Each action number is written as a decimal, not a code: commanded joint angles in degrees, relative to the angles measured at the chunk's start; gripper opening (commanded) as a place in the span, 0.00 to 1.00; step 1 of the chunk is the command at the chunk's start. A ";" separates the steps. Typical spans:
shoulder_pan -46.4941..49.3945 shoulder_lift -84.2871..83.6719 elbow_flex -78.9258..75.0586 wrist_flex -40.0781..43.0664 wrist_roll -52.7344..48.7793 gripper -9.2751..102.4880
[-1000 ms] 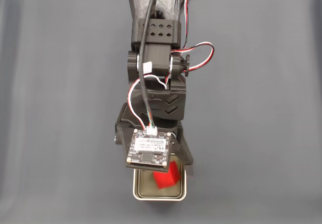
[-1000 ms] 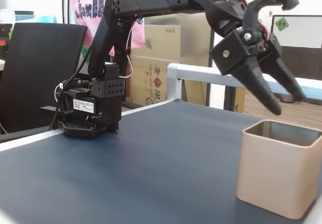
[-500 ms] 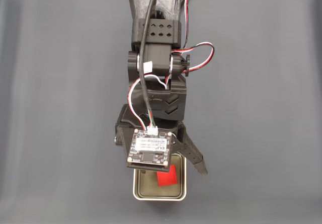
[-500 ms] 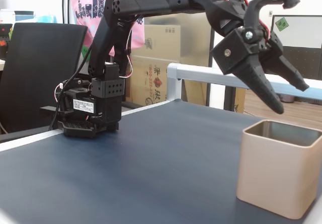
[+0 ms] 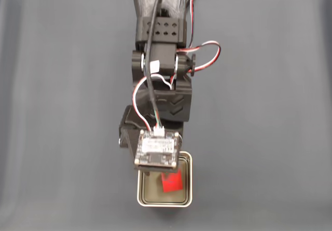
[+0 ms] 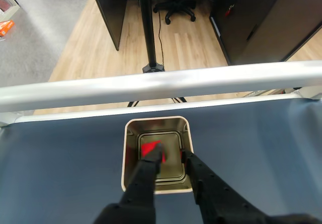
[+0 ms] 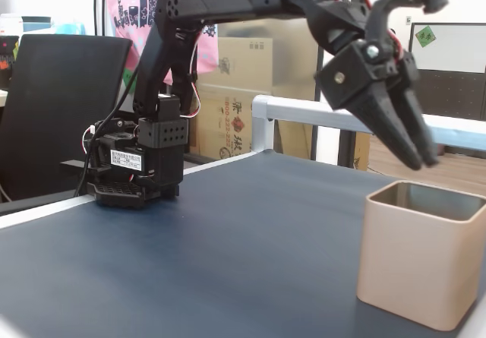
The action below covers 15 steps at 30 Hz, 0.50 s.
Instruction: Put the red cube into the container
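Observation:
The red cube (image 5: 173, 182) lies on the floor of the container (image 5: 138, 190), toward its right side in a fixed view from above. The wrist view shows the red cube (image 6: 148, 148) inside the white-rimmed container (image 6: 124, 156), partly behind my left finger. My gripper (image 6: 171, 154) hangs just over the opening, shut, with only a narrow gap between its tips and nothing held. From the side, a fixed view has the gripper (image 7: 422, 160) pointing down a little above the rim of the beige container (image 7: 410, 266); the cube is hidden there by the wall.
The container stands near the table's edge, beside a silver rail (image 6: 161, 85). The arm's base (image 7: 140, 163) sits at the far end of the dark blue table (image 7: 228, 254). Dark mat lies open on both sides of the arm (image 5: 161, 85).
The cube has dropped from the open jaws to the container floor. The jaws then swung shut, and the wrist shifted slightly.

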<state>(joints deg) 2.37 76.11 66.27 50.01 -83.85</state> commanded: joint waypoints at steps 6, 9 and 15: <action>1.58 29.79 26.28 -7.56 -3.96 0.08; 1.49 41.66 40.25 -10.99 -6.15 0.08; 1.05 63.28 66.88 -13.89 -10.55 0.08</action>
<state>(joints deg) 3.25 131.92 123.66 37.71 -92.81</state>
